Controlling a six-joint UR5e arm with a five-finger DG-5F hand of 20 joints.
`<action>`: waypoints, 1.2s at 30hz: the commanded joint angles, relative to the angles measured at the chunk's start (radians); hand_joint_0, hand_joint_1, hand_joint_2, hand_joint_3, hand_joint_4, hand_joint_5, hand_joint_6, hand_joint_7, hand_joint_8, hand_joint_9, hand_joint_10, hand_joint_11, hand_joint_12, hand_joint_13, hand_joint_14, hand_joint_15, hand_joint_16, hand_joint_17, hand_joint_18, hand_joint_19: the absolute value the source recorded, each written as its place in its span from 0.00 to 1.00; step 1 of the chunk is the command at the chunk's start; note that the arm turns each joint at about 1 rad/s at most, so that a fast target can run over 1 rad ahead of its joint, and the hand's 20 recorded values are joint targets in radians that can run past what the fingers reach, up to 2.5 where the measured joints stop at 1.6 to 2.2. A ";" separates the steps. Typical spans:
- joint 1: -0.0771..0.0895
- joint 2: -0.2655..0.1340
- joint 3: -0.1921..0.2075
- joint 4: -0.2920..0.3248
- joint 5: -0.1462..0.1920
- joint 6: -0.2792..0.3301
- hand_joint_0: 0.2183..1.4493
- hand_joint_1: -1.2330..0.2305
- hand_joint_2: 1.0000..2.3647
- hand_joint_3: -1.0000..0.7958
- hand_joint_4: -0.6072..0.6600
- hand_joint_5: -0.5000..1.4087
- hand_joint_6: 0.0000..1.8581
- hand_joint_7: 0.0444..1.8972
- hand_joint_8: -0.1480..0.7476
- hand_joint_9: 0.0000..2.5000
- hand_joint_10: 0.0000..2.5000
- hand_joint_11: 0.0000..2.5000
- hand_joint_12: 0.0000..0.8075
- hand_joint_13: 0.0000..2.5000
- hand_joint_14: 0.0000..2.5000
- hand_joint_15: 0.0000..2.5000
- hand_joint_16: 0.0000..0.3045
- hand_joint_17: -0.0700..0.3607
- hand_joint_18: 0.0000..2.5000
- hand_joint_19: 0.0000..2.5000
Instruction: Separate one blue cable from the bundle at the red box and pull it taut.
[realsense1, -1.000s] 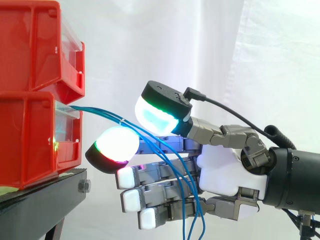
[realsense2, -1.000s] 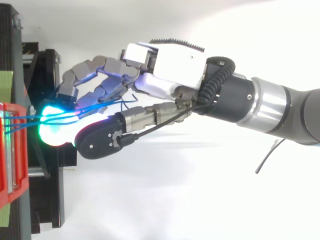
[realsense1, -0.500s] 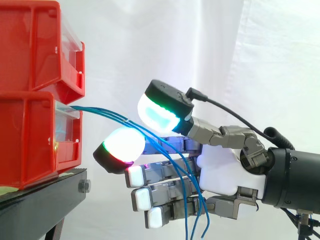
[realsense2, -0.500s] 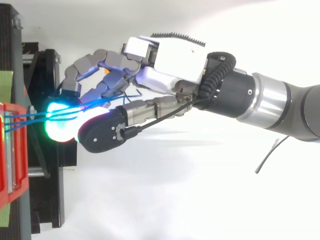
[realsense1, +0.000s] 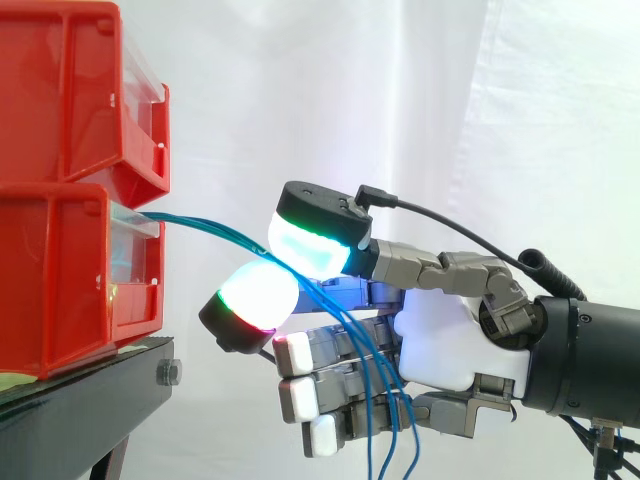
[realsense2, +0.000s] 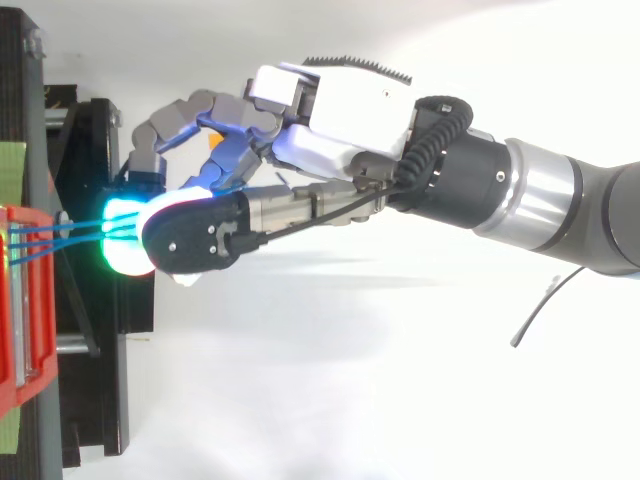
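Note:
A bundle of thin blue cables (realsense1: 210, 224) comes out of the lower red box (realsense1: 60, 280) and slopes down to the right, then hangs past the palm. In the top view the cables (realsense2: 70, 232) run from the box's front to the glowing pads. My hand (realsense1: 440, 335) reaches in from the right, just off the box. Its thumb pad (realsense1: 312, 245) presses down towards a glowing fingertip (realsense1: 258, 295), with the cables pinched between them. The other fingers lie straight below, with cables running across them. I cannot tell how many strands are in the pinch.
A second red bin (realsense1: 70, 90) sits stacked on the lower box. Both rest on a black stand (realsense1: 90, 400) at the left. A white curtain hangs behind. The arm (realsense2: 540, 200) fills the right side of the top view.
The hand has stayed in place while its fingers closed further. The thumb pad has come down onto the cables over the glowing fingertip, closing the gap seen earlier.

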 joint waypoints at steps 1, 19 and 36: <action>0.000 0.001 0.001 0.000 0.000 0.000 0.31 0.37 0.00 0.50 0.61 0.19 0.49 0.49 0.58 0.44 0.01 0.36 0.49 0.46 0.01 0.27 0.21 0.50 0.38 0.31; 0.001 0.001 0.001 -0.017 -0.011 0.001 0.35 0.30 0.01 0.53 0.41 0.18 0.50 0.55 0.52 0.46 0.01 0.40 0.44 0.46 0.01 0.30 0.18 0.45 0.38 0.34; 0.001 0.001 0.001 -0.017 -0.020 0.005 0.40 0.29 0.01 0.41 0.37 0.18 0.51 0.53 0.48 0.46 0.01 0.41 0.41 0.46 0.01 0.31 0.16 0.42 0.36 0.36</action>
